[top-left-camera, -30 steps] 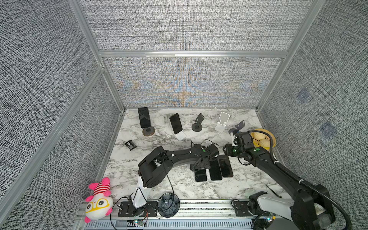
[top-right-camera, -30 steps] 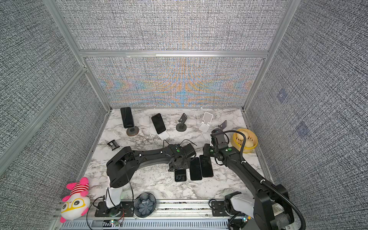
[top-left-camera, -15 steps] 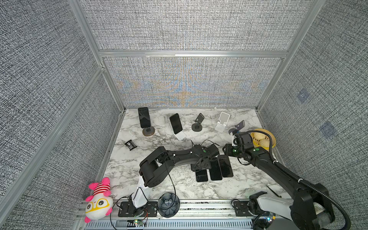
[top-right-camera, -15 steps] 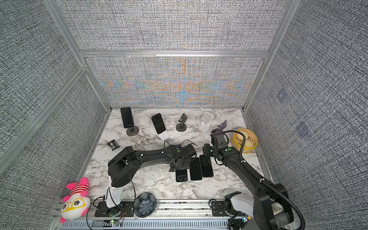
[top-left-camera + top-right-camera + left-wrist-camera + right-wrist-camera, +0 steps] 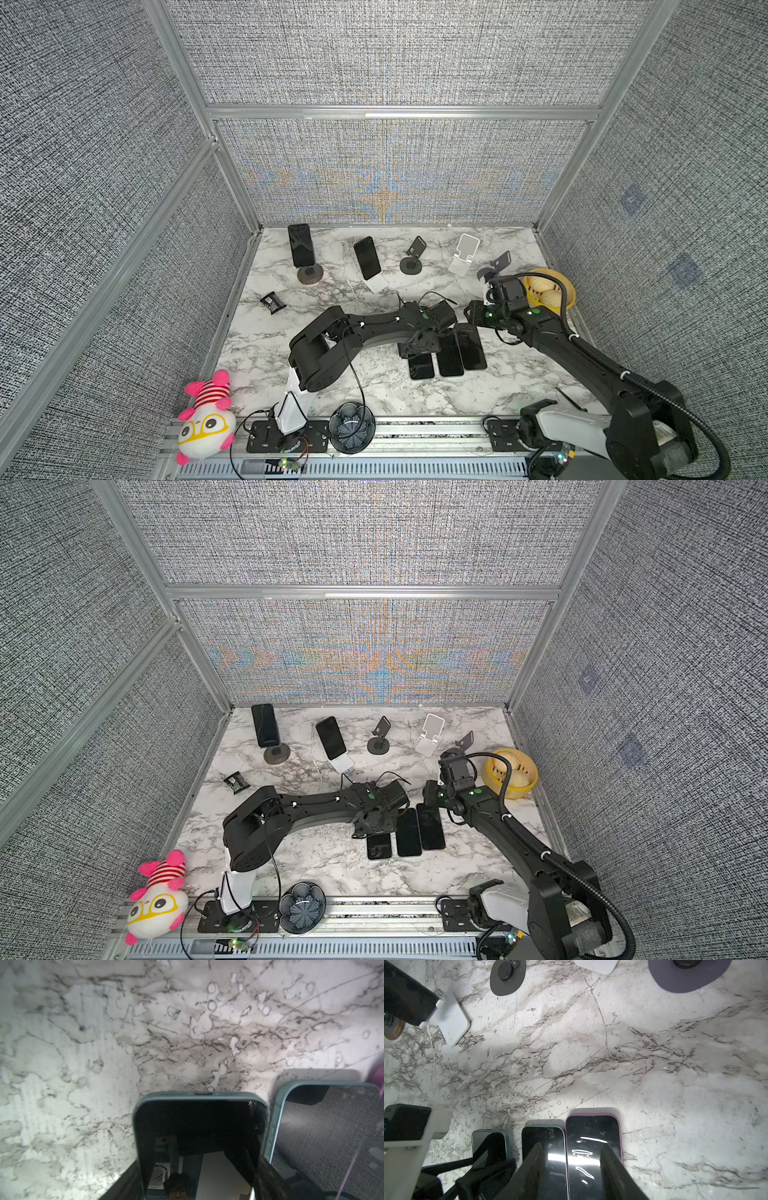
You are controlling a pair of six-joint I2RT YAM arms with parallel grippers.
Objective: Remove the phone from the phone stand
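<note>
On the marble table (image 5: 478, 399), the phones (image 5: 450, 357) barely shifted.

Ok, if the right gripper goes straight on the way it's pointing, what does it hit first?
Most likely the pink phone, which lies flat. The right gripper points down at its screen with the jaws open. The gap between them is hard to judge.

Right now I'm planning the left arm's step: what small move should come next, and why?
Probably open the left gripper wider to let go. Its fingers flank the leftmost flat phone, already down on the table; whether they pinch it is unclear. Freed, it could go for the propped phone on the white stand.
</note>
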